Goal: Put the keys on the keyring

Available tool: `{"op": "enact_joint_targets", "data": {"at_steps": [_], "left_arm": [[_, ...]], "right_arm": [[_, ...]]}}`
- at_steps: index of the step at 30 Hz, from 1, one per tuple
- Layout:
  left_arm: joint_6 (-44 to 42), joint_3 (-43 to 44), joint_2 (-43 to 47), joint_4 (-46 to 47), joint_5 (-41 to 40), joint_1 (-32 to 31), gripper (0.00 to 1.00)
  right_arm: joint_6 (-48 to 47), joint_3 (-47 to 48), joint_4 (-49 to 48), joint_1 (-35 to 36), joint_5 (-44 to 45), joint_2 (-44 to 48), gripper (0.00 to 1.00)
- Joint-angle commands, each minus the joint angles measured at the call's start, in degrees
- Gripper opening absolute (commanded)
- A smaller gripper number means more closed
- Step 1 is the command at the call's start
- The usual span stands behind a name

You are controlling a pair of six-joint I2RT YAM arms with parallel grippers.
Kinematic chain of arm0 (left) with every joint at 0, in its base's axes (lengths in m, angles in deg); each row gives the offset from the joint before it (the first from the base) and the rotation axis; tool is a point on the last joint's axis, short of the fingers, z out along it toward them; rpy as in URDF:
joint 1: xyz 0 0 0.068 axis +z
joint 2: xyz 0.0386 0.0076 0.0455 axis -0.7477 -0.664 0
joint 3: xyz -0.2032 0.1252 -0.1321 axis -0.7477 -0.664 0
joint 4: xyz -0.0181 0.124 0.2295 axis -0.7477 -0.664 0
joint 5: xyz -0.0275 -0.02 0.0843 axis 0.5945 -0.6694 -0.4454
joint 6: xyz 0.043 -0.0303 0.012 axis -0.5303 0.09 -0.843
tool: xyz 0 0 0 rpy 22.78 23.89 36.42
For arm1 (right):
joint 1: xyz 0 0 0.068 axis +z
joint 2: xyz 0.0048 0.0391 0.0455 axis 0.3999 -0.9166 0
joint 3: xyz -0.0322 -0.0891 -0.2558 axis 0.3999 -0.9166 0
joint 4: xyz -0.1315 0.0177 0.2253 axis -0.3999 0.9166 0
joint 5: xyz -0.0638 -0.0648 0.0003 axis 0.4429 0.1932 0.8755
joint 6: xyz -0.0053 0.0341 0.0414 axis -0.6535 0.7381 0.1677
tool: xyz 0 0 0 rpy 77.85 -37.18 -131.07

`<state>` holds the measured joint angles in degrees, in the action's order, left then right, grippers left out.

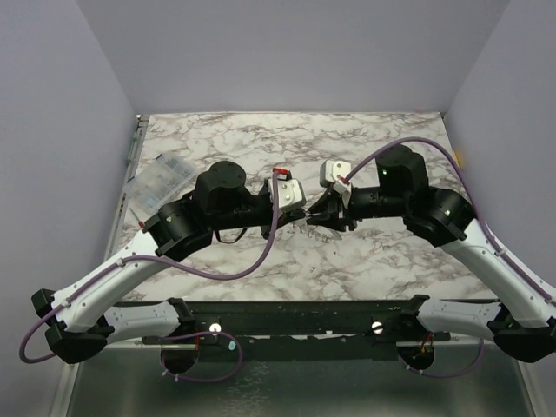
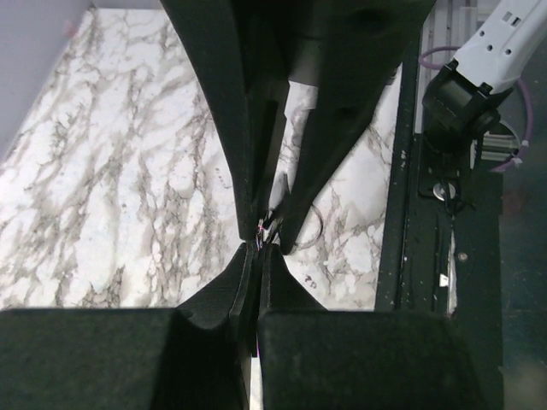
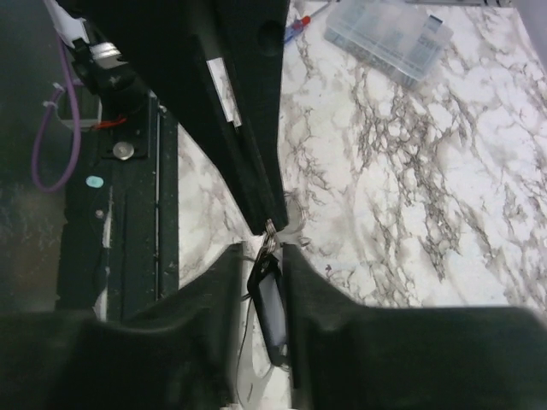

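Top external: your left tool (image 1: 302, 215) and right tool (image 1: 320, 214) meet tip to tip over the marble desk (image 1: 391, 261). Left wrist: your left tool (image 2: 258, 256) is pressed together, with the right tool's tips just ahead of it. The keyring (image 2: 320, 226) shows as a thin arc just beside those tips. Right wrist: your right tool (image 3: 265, 265) stands apart, with the dark key (image 3: 270, 301) between its fingers.

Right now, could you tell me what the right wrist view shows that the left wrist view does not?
Only the right wrist view: the key inside the right gripper, and the clear box. Only the left wrist view: the right arm's white link. Both: the left gripper tip to tip with the right one over the marble table, the keyring arcing alongside.
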<state>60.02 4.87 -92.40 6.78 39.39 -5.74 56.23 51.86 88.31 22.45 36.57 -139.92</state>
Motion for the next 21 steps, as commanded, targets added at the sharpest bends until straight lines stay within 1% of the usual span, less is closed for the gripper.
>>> {"op": "enact_joint_targets", "data": {"at_steps": [1,2,3,6,11,14,21], "left_arm": [[-2.26,-3.36,3.57,5.13,-5.55,0.70,0.00],[-2.40,-4.02,4.21,6.06,-5.82,0.77,0.00],[-2.66,-4.65,4.79,6.65,-6.00,0.78,0.00],[-2.75,-5.97,6.13,8.01,-6.76,0.77,0.00],[-2.12,-7.30,7.83,9.51,-6.69,0.78,0.00],[-1.50,-8.58,8.64,11.31,-7.00,0.78,0.00],[3.06,-17.83,14.59,23.37,-9.43,0.77,0.00]], "right_arm": [[0.68,-0.18,-2.45,0.56,-4.53,3.25,0.42],[0.68,-0.18,-2.46,0.56,-4.66,3.33,0.46],[0.73,-0.12,-2.39,0.56,-4.71,3.38,0.49],[0.80,0.07,-2.29,0.56,-4.65,3.99,0.51],[1.02,-0.54,-4.17,0.56,-0.98,5.57,0.52],[2.11,-1.74,-7.33,0.56,1.43,6.17,0.52],[5.95,-6.78,-18.83,0.56,6.22,6.20,0.52]]}}
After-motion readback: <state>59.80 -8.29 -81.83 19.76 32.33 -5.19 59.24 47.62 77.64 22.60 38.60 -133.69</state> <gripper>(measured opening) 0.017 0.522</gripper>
